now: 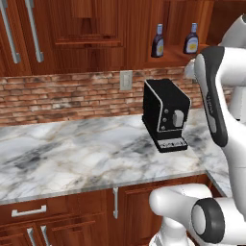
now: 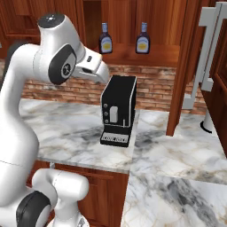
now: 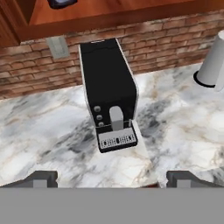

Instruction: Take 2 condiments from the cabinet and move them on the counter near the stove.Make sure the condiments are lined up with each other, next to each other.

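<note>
Two condiments, dark bottles with yellow-white labels, stand upright side by side in the cabinet (image 1: 178,58), an open wooden niche: the left bottle (image 1: 158,41) (image 2: 105,39) and the right bottle (image 1: 191,39) (image 2: 142,39). The base of one bottle (image 3: 61,3) shows at the top edge of the hand view. My gripper (image 3: 112,178) is open, its fingertips (image 3: 41,178) wide apart with nothing between them. It hangs above the counter (image 1: 72,149) (image 2: 177,146), higher than the shelf and well short of the bottles, looking down. The stove is out of view.
A black coffee machine (image 1: 166,115) (image 2: 117,111) (image 3: 109,94) stands on the marble right under the niche, in front of a brick wall with an outlet (image 1: 126,80). A white cylinder (image 2: 207,122) (image 3: 213,65) sits to its right, beside a tall wooden panel (image 2: 181,66).
</note>
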Controlling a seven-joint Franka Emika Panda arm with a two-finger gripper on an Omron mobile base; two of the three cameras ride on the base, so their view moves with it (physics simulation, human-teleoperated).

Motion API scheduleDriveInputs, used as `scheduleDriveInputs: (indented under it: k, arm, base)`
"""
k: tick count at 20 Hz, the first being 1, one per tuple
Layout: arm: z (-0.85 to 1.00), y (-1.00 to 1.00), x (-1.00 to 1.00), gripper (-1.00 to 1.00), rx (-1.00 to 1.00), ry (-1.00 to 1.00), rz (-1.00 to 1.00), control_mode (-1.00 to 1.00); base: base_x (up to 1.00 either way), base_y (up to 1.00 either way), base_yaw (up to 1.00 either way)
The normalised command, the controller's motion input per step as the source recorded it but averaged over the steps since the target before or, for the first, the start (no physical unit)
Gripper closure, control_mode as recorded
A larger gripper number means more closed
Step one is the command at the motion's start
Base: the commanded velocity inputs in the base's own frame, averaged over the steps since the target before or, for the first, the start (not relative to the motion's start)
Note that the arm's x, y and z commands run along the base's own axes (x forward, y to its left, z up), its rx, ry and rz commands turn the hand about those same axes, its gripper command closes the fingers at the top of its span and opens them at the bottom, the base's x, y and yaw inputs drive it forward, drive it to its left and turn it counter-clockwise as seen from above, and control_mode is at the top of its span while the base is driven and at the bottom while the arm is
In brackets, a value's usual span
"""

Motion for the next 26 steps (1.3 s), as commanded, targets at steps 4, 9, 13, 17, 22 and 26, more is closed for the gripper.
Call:
scheduleDriveInputs:
  k: [4,9,13,17,22,26]
  arm:
    - [0.35,-0.17,0.0,-1.0,-0.05,-0.05,-0.07,-1.0]
    - [0.02,-0.28,0.0,-1.0,-0.01,-0.19,-0.01,-1.0]
    - [0.0,-0.16,0.0,-1.0,0.0,-0.28,0.0,-1.0]
    - [0.0,-0.01,0.11,-1.0,0.0,-0.19,0.0,-1.0]
    - [0.07,-0.06,0.37,-1.0,-0.01,-0.08,0.0,-1.0]
    - [0.29,-0.26,0.38,-1.0,-0.03,0.01,-0.02,-1.0]
  base:
    - [0.0,0.0,0.0]
    - [0.0,0.0,0.0]
    - [0.0,0.0,0.0]
    - [0.0,0.0,0.0]
    - [0.0,0.0,0.0]
    - [0.0,0.0,0.0]
